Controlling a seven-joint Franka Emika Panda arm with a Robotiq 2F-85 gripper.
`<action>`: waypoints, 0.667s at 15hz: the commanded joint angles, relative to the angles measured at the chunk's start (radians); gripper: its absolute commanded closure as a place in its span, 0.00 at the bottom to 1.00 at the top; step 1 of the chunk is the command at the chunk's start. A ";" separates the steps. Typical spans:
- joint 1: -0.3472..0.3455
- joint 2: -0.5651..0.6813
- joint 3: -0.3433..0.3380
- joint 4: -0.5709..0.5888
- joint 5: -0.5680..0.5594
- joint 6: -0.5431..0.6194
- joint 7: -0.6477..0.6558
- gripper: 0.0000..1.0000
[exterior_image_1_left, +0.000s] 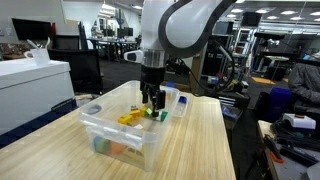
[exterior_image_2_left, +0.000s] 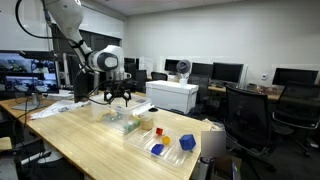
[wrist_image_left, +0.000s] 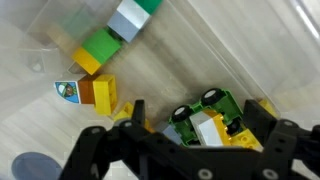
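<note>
Toy truck (wrist_image_left: 205, 122), yellow and green, lying askew on the floor of a clear bin (exterior_image_1_left: 150, 150). It sits between the spread fingers (wrist_image_left: 128, 118), nearer to one than to the other. The fingers are fully open and hold nothing; whether a tip brushes the truck cannot be told from the wrist view.

Likely faults:
- (a) Closing on the slanted body would press on corners rather than flat faces, so the truck may twist or squirt out.
- (b) A yellow block (wrist_image_left: 97, 93) just outside one finger could be caught or shoved by it.
- (c) Tips carried too low would strike the bin floor, and the light bin may then slide on the worktop (exterior_image_1_left: 212, 140).
- (d) A sideways move would meet the bin wall.

Beyond the fingers, a row of yellow, green and grey blocks (wrist_image_left: 112, 38) rests farther along the bin. Behind the bin stands a smaller clear tub (exterior_image_1_left: 172, 103). Farthest off, in an exterior view, trays of blue and red pieces (exterior_image_2_left: 165, 142) lie well apart from the fingers.
</note>
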 joint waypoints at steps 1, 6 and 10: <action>0.022 -0.004 -0.005 -0.002 -0.063 0.010 -0.062 0.00; 0.040 0.033 0.064 0.034 0.009 -0.001 -0.154 0.00; 0.123 0.147 0.017 0.083 -0.115 -0.032 -0.055 0.00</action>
